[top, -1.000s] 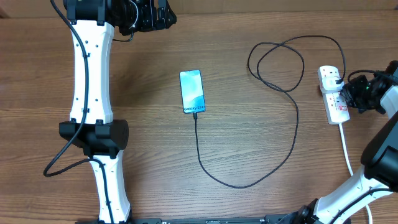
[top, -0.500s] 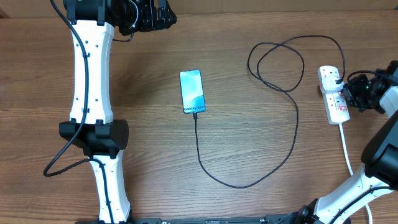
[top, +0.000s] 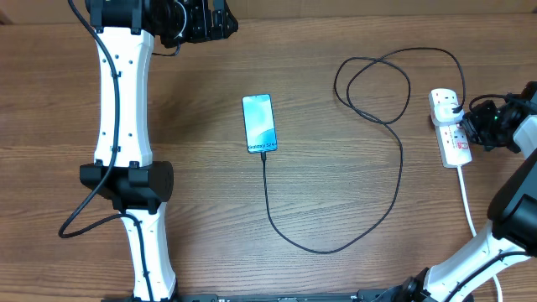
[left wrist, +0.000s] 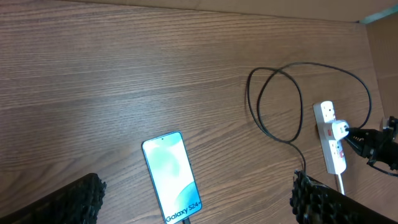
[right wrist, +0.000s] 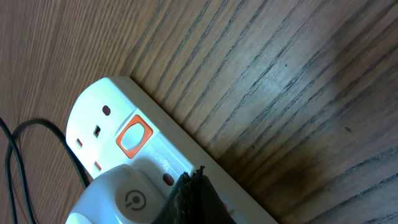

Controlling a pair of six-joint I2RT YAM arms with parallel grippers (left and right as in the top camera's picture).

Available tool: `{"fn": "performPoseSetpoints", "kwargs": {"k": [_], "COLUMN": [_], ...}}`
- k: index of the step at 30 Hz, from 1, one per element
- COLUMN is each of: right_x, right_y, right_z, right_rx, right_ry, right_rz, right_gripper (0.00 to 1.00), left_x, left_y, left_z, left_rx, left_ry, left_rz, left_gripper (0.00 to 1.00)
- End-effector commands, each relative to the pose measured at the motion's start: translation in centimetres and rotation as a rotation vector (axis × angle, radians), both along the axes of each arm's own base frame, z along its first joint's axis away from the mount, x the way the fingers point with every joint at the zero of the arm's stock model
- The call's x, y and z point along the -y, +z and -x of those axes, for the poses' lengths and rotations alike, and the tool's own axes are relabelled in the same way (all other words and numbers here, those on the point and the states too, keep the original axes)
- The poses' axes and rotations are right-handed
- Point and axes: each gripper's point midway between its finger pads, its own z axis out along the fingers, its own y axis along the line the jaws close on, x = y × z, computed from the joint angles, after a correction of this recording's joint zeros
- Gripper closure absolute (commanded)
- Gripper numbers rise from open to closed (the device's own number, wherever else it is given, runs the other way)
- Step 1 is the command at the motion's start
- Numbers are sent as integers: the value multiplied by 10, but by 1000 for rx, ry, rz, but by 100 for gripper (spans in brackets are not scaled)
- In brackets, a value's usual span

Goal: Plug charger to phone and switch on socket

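Observation:
The phone [top: 259, 123] lies mid-table with its light-blue screen lit; it also shows in the left wrist view [left wrist: 173, 177]. The black charger cable [top: 394, 168] runs from the phone's lower end in a wide curve, loops at the back, and ends in a white plug body [right wrist: 118, 196] seated in the white socket strip [top: 449, 126]. My right gripper [right wrist: 198, 199] is shut, its fingertips pressed down on the strip [right wrist: 155, 149] beside the plug. An orange-red switch [right wrist: 133, 138] shows on the strip. My left gripper [left wrist: 199, 199] is open and empty, high above the phone.
The strip's thick white cord [top: 466, 197] runs toward the front right. The left arm's white links [top: 126, 143] lie along the table's left side. The wooden table's right edge [left wrist: 373, 25] lies past the strip.

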Motion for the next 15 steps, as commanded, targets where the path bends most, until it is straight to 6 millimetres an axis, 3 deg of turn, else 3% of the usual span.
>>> {"fn": "performPoseSetpoints", "kwargs": {"k": [1, 15], "right_x": [-76, -84], "right_y": [-17, -24], "right_z": [-2, 16], "right_rx": [-30, -118], "right_ry": [150, 143], "right_rz": [-189, -216], "right_gripper": [96, 96], "left_x": [-2, -2], "left_y": [-6, -6], "left_z": [-2, -2], "left_rx": [-4, -3], "left_ry": [-6, -6], "left_rz": [-15, -15], "left_gripper": [0, 1]}}
